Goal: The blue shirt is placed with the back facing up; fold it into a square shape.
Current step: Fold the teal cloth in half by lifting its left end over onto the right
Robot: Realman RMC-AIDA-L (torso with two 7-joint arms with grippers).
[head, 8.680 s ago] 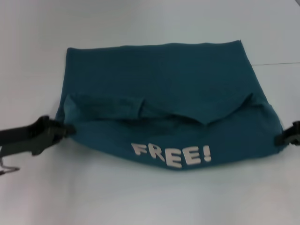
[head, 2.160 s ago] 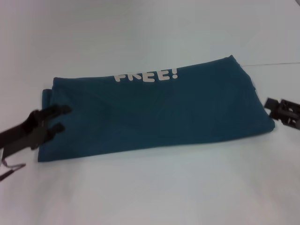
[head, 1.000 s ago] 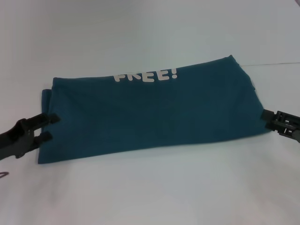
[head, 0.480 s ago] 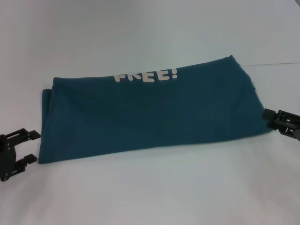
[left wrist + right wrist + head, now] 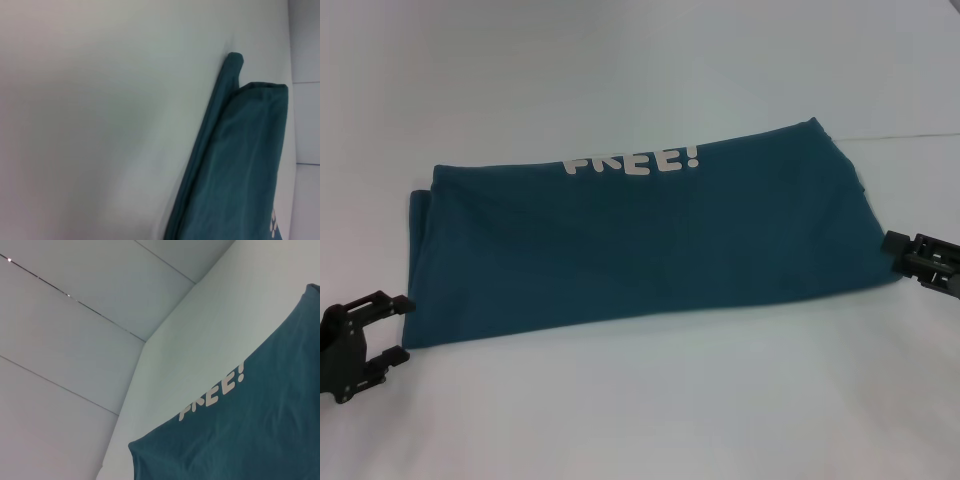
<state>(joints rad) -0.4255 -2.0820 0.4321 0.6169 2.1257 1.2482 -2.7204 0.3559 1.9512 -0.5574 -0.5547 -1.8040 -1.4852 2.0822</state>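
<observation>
One white table (image 5: pixel 640 420) fills the head view, and the shirt (image 5: pixel 650 250) lies flat across its middle as a long folded band, running from the robot's left to its right. It is dark teal-blue. Its far edge carries white letters, "FREE!" (image 5: pixel 632 161), partly cut off by the fold there. The near edge is a straight line slanting up toward the right. At the left end, layered folds show: in the left wrist view the shirt (image 5: pixel 240 170) has a rolled lower edge sticking out beyond the upper layer. The right wrist view looks across the shirt (image 5: pixel 240 440) from the other end, with the lettering (image 5: pixel 212 395) toward the far side and pale wall panels (image 5: pixel 75 340) behind the table.

Left gripper (image 5: pixel 392 328) sits low on the table just beside the shirt's near left corner, its two black fingers spread apart with a clear gap and nothing between them; the upper fingertip is at or almost at the cloth edge. Right gripper (image 5: pixel 894 249) is at the shirt's right end, its tip against the edge of the fabric; whether its fingers are apart or closed on the cloth, I cannot tell.
</observation>
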